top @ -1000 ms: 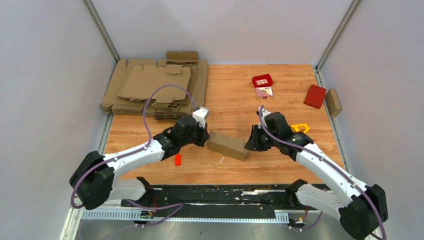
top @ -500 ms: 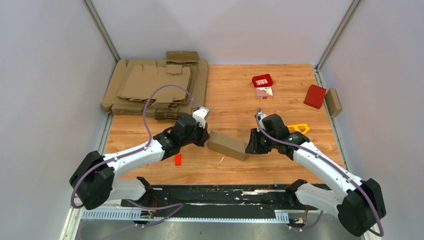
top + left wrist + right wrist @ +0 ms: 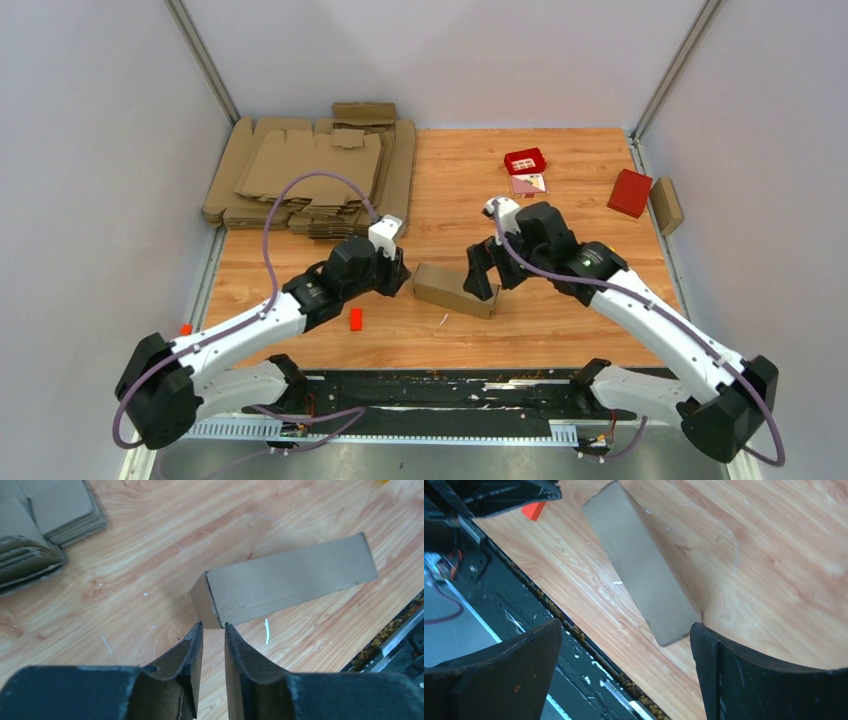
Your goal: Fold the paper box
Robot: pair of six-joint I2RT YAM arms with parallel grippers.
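The paper box lies on the desk, long way between the tools: left tool slightly apart at one end, right tool wide apart over the other.

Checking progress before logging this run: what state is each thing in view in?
paper box, folded closed, lying flat on the table, held by neither gripper.
left gripper, jaws slightly apart, empty, at the box's end.
right gripper, jaws wide open, empty, above the box's other end.
cardboard blanks, unfolded, stacked flat.
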